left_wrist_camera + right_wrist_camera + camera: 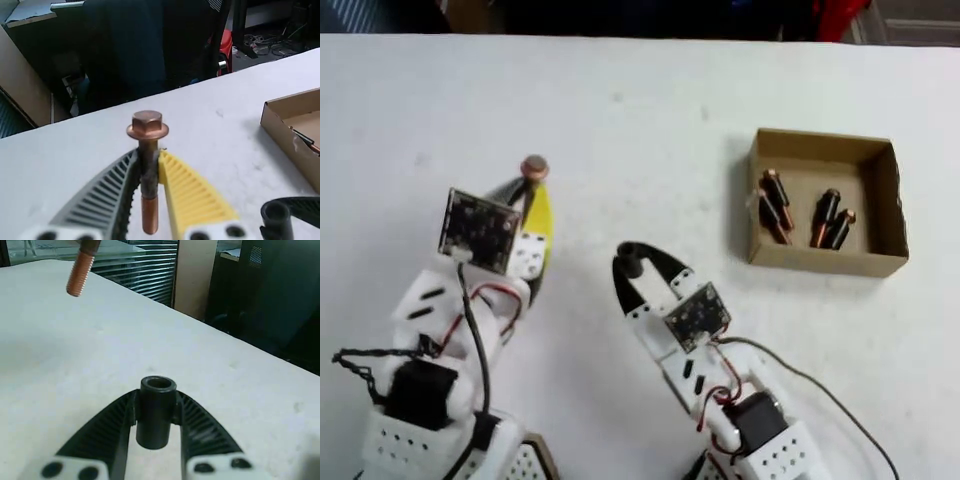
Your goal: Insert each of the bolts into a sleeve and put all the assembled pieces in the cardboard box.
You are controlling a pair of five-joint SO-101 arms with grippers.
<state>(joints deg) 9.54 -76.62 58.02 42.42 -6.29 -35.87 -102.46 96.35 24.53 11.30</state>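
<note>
A white bench (640, 100), faintly scuffed and flecked with small dark specks, spreads across the high view, with a red object (840, 18) in the dark room beyond its far edge. In the left wrist view, a dark chair (145, 45) stands past the bench, and a tangle of cables (265, 39) lies on the floor farther off. In the right wrist view, slatted window blinds (145, 265) hang behind the bench, with a beige pillar (195, 275) just beside them and a dark cabinet (270, 290) next to that.
</note>
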